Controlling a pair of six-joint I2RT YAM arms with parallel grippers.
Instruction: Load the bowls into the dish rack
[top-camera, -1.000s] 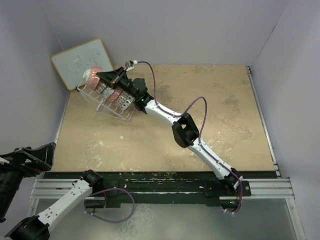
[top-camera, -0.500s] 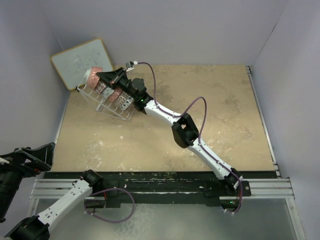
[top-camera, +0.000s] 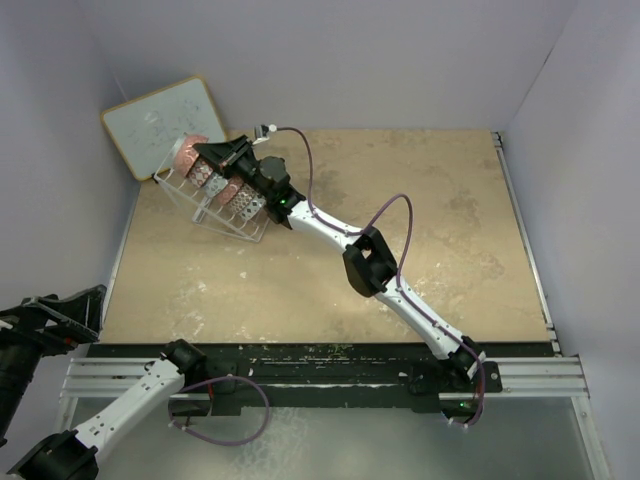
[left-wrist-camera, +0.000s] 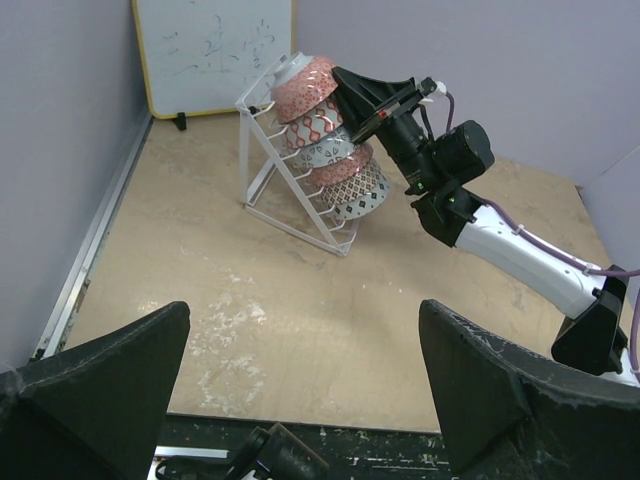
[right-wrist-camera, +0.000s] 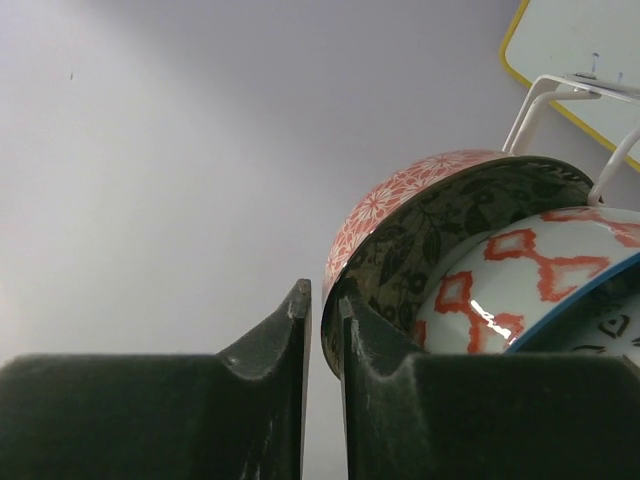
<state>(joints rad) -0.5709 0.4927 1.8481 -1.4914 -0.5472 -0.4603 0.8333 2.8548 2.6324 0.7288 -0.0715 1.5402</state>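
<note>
Right black two-finger gripper (top-camera: 208, 151) has edged slightly back against its own pointing direction. The red-pink patterned ceramic bowl (top-camera: 186, 150) at its fingertips now shows rounder. Left black gripper (top-camera: 62, 312) has hardly moved.

Glossy ceramic bowls (right-wrist-camera: 480, 300), white wire rack (right-wrist-camera: 575, 84)

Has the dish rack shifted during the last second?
No. In the top view the dish rack sits at the same place against the whiteboard's lower corner as before.
</note>
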